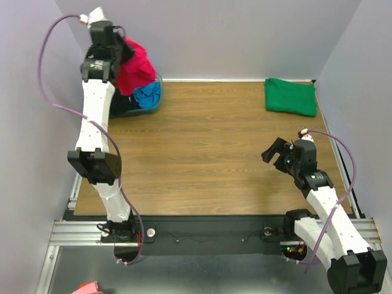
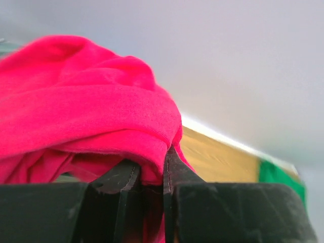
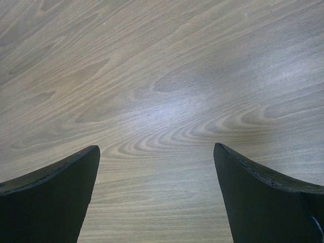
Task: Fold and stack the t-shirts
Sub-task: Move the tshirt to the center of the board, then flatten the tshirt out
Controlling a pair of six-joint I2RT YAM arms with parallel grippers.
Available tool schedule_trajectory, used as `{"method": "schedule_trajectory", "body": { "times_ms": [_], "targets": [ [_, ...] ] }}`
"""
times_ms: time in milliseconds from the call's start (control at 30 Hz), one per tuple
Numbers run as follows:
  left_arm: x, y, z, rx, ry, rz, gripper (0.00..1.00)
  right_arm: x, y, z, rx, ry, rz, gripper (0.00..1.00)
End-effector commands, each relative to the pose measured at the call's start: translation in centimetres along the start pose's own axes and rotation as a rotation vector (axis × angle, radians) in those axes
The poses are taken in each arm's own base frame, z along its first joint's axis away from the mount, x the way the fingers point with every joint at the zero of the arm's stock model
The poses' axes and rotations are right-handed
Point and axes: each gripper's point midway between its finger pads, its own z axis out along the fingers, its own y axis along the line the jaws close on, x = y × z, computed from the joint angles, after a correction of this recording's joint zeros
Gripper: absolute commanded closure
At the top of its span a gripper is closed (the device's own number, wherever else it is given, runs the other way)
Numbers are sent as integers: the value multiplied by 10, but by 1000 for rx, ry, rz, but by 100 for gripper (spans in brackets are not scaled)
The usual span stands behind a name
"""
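My left gripper [image 1: 124, 50] is raised over the tub [image 1: 153, 105] at the back left, shut on a fold of the magenta-red t-shirt [image 1: 136, 68], which hangs bunched from it. In the left wrist view the red cloth [image 2: 91, 116] is pinched between the two black fingers [image 2: 174, 172]. Blue cloth [image 1: 149, 94] and black cloth [image 1: 122, 104] lie in the tub below. A folded green t-shirt [image 1: 290, 96] rests at the back right of the table. My right gripper [image 1: 277, 154] hovers open above bare wood at the right, nothing between its fingers [image 3: 61, 192].
The wooden table [image 1: 208, 153] is enclosed by grey walls at the back and both sides. A metal rail with the arm bases runs along the near edge. A pink scrap [image 1: 86, 288] shows below the rail at bottom left.
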Motion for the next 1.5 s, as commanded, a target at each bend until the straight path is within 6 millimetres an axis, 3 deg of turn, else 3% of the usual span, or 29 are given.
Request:
{"method": "schedule_trajectory", "body": {
  "times_ms": [0, 33, 167, 200, 233, 267, 300, 333, 367, 400, 433, 500, 533, 600, 633, 700, 733, 833, 1000, 1067, 1100, 1133, 1167, 1200, 1267, 1333, 1400, 1433, 1467],
  "targets": [
    [-35, -142, -130, 447, -167, 141, 98, -11, 9, -4, -45, -52, -8, 0],
    [-10, -168, -146, 537, -121, 157, 96, -14, 11, -6, -52, -60, -10, 0],
    [31, -228, -208, 819, -47, 176, 93, -33, 24, -25, -94, -124, 6, 0],
    [48, -238, -219, 890, -5, 207, 92, -44, 30, -36, -109, -164, 16, 0],
    [60, -244, -228, 920, 17, 222, 91, -50, 23, -44, -70, -197, 29, 0],
    [67, -241, -227, 914, 36, 221, 86, -61, 23, -50, -58, -241, 44, 0],
    [73, -231, -215, 853, 36, 213, 79, -64, 16, -55, -14, -251, 60, 0],
    [107, -205, -186, 728, 97, 215, 66, -69, 12, -62, 13, -273, 73, 0],
    [117, -184, -170, 619, 94, 200, 51, -84, 10, -73, 43, -326, 76, 0],
    [118, -159, -162, 509, 67, 182, 14, -88, 8, -80, 59, -340, 67, 0],
    [146, -111, -132, 300, 89, 156, 1, -87, 4, -87, 76, -340, 55, 0],
    [168, -64, -120, 155, 129, 136, 2, -96, 4, -101, 84, -372, 54, 0],
    [200, -32, -112, 74, 186, 157, 2, -93, 1, -104, 96, -364, 51, 0],
    [223, -4, -113, -4, 228, 121, 2, -90, 1, -108, 93, -354, 47, 0],
    [251, 18, -114, -48, 280, 126, 2, -88, -2, -106, 106, -340, 44, 0],
    [270, 31, -120, -48, 318, 105, 2, -82, -2, -101, 105, -315, 41, 0],
    [293, 46, -124, -64, 369, 113, 2, -77, 1, -97, 89, -287, 39, 0],
    [325, 58, -135, -30, 447, 97, 2, -59, 1, -79, 83, -190, 18, 0],
    [339, 57, -149, 51, 487, 87, 2, -22, 6, -47, 45, -2, -7, 0],
    [360, 61, -163, 77, 554, 76, 2, -12, 10, -39, 18, 40, 7, 0],
    [364, 49, -174, 141, 570, 49, 2, -4, 14, -34, -16, 70, 13, 0],
    [382, 57, -184, 141, 602, 55, 2, 1, 14, -29, -13, 91, 24, 0],
    [391, 52, -196, 186, 633, 47, 1, 2, 12, -25, -6, 96, 31, 0],
    [405, 41, -216, 258, 671, 36, 1, 1, 11, -21, 10, 92, 41, 0],
    [416, 29, -236, 316, 703, 23, 1, 0, 0, -9, 80, 93, 66, 0],
    [425, 2, -268, 420, 726, 44, 2, -5, -1, -2, 106, 78, 96, 0],
    [429, -20, -282, 462, 703, 49, 1, -14, -7, 9, 169, 52, 113, 0],
    [429, -44, -302, 537, 715, 65, 2, -19, -9, 12, 195, 38, 128, 0],
    [440, -52, -305, 544, 727, 100, 1, -24, -19, 19, 262, 18, 133, 0]
  ]
}}
